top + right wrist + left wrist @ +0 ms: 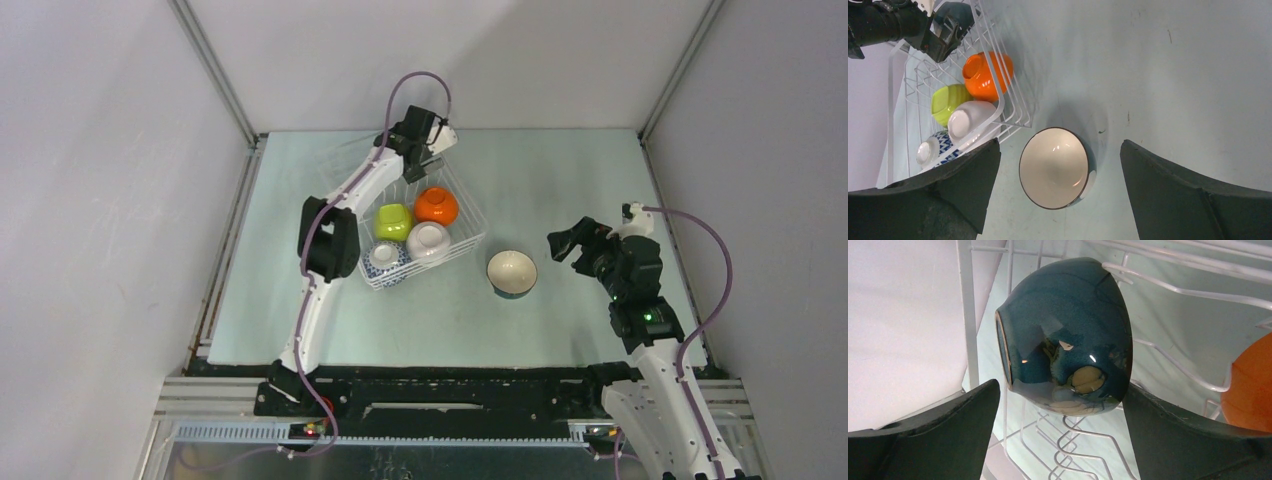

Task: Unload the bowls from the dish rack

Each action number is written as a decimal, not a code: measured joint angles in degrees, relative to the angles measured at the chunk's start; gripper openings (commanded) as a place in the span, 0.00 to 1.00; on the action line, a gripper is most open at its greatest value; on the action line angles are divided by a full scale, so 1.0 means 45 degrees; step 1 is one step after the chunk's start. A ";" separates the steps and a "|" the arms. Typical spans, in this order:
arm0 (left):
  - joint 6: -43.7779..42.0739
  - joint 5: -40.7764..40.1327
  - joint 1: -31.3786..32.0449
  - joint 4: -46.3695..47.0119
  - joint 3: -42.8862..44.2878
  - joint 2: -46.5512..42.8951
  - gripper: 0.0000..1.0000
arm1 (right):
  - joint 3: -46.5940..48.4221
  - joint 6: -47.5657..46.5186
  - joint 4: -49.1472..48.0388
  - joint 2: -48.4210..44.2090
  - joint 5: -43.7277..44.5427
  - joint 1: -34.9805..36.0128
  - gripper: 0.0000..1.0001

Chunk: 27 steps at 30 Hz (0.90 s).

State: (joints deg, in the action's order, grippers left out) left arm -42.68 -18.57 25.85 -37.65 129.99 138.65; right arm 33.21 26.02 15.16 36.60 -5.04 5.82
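Note:
The white wire dish rack (pixel 472 216) holds an orange bowl (pixel 436 205), a lime green bowl (pixel 393 221), a white bowl (pixel 428 241) and a blue-and-white bowl (pixel 385 260). My left gripper (pixel 432 136) is open at the rack's far end. In the left wrist view the dark blue-green bowl (pixel 1068 335) lies on its side among the rack's wires (pixel 968 315), just ahead of the spread left gripper (pixel 1060 410). A teal-and-white bowl with a cream inside (pixel 511 273) stands upright on the table. My right gripper (pixel 563 244) is open and empty to its right, above it (pixel 1055 167).
The orange bowl (pixel 1250 385) sits right of the dark bowl in the left wrist view. The right wrist view shows the rack (pixel 1013 107) left of the cream-lined bowl. Grey walls close in the green table (pixel 560 180) at the back and both sides.

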 measured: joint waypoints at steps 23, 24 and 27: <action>-0.0991 0.0996 -0.0180 -0.0539 0.0393 0.0306 0.63 | 0.0000 0.0000 -0.0015 -0.0253 0.0005 0.0000 0.98; -0.0996 0.1005 -0.0180 -0.0554 0.0403 0.0316 0.60 | 0.0000 0.0000 -0.0024 -0.0253 0.0005 0.0000 0.98; -0.1005 0.1030 -0.0180 -0.0554 0.0413 0.0325 0.58 | 0.0000 0.0000 -0.0078 -0.0253 0.0005 0.0000 0.98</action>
State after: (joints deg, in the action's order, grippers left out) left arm -47.20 -13.93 25.04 -40.14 131.85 140.11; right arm 33.21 26.02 14.81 35.46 -5.02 5.82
